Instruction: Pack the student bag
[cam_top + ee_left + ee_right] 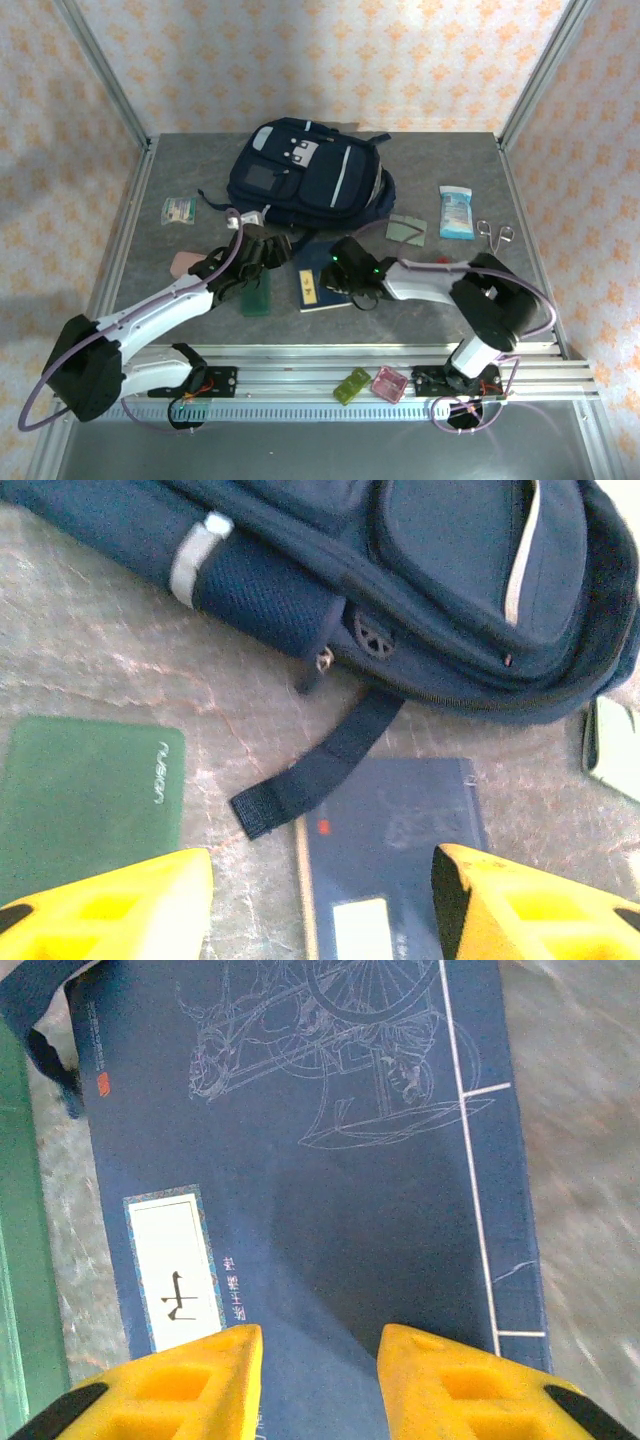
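Grey mottled tabletop [440, 160], orange-patterned walls [320, 60]; student bag [300, 175] lies flat; left pincer [318, 865] and right pincer [320, 1338] both apart.

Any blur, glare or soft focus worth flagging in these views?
Top view: evenly lit and sharp. Left wrist: soft focus overall, table washed pale beside the backpack. Right wrist: booklet print legible, table at the right edge smeared.

Booklet [318, 290] and green card [257, 295] crowd the student bag [300, 175]'s front; table [450, 155] corners bare.
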Robot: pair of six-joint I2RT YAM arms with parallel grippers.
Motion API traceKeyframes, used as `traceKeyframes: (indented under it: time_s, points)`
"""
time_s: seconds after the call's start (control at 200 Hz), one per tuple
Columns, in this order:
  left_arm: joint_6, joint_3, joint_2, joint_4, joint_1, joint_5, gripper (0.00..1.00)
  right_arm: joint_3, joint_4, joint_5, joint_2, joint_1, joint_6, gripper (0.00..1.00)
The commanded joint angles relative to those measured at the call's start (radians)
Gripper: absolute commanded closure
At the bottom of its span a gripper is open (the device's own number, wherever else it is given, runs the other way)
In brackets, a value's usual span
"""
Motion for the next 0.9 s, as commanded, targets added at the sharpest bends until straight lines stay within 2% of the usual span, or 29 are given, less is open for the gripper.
traceKeyframes:
  time_s: [0.0, 0.125, 0.25, 0.46, 0.596, 0.821, 0.896]
  points:
    - [-0.066, -0.007, 0.068, 0.073, -0.052, 0.071, 0.40, -0.074, -0.069, 0.037, -0.067, 0.008, 0.068, 0.63]
    - [-0.111, 0.013, 0.174, 0.106, -0.124, 0.101, 0.40, -0.047, -0.095, 0.057, -0.154, 0.007, 0.038, 0.56]
    - [-0.145, 0.027, 0.253, 0.100, -0.160, 0.093, 0.39, -0.026, -0.139, 0.102, -0.245, -0.014, 0.017, 0.42]
    - [-0.151, 0.033, 0.328, 0.124, -0.173, 0.101, 0.43, -0.091, -0.125, 0.057, -0.312, -0.147, -0.033, 0.42]
    - [-0.144, 0.054, 0.382, 0.126, -0.175, 0.123, 0.52, -0.112, -0.076, 0.034, -0.295, -0.184, -0.046, 0.43]
    - [-0.130, 0.064, 0.429, 0.115, -0.176, 0.133, 0.77, -0.136, 0.016, -0.046, -0.207, -0.224, -0.057, 0.44]
    - [-0.131, 0.058, 0.439, 0.119, -0.176, 0.142, 0.81, -0.135, 0.037, -0.066, -0.170, -0.225, -0.060, 0.44]
